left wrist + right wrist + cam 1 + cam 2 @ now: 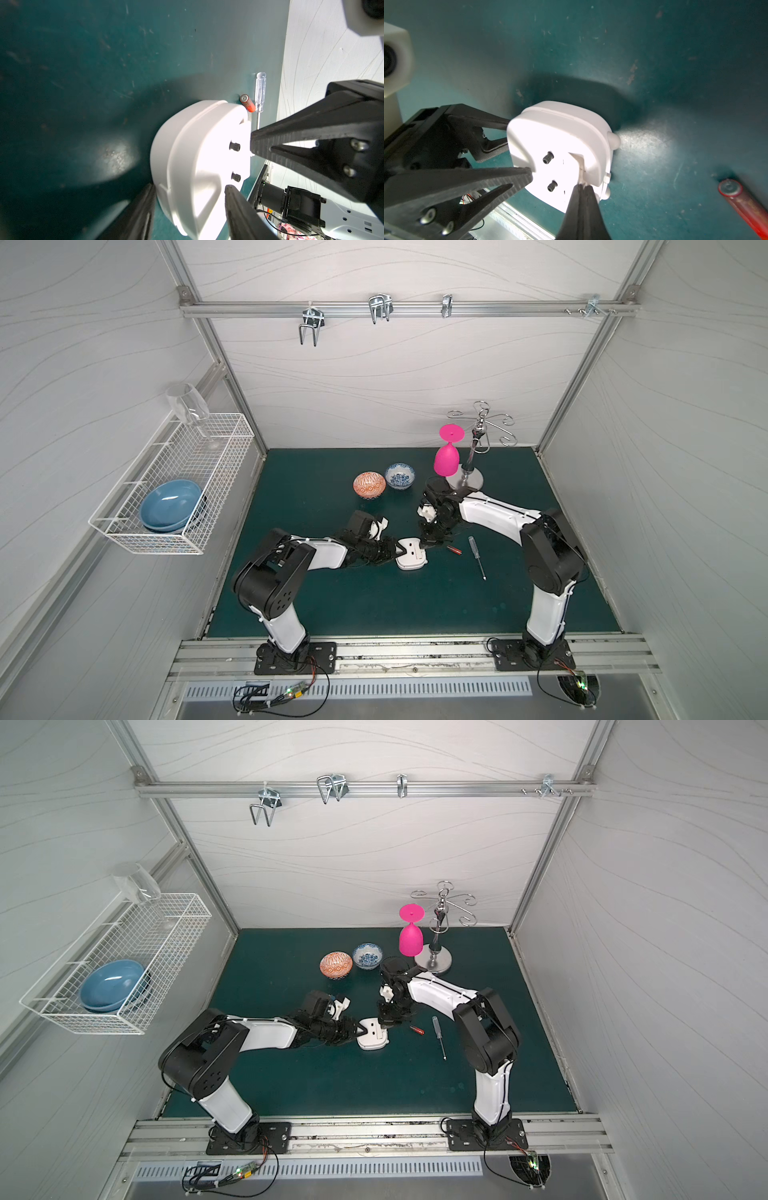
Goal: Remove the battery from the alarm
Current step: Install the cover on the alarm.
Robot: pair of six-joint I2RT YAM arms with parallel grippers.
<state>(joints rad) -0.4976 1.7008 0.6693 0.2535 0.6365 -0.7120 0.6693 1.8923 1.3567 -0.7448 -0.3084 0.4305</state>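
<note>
The white alarm (412,558) (374,1039) sits mid-mat, its plain back with two black knobs facing up (560,141) (197,166). My left gripper (400,549) (361,1029) (190,187) is shut on the alarm, one finger on the front and one on the back. My right gripper (426,546) (384,1025) (582,185) is shut, its joined tips resting at the edge of the rectangular recess in the back. The red-orange battery (454,549) (417,1030) (247,103) (741,205) lies on the mat just right of the alarm, apart from both grippers.
A clear-handled screwdriver (477,556) (260,91) lies right of the battery. Behind stand an orange patterned bowl (369,484), a blue-white bowl (400,476), a pink goblet (447,456) and a metal stand (471,479). A wire basket (124,526) hangs on the left wall.
</note>
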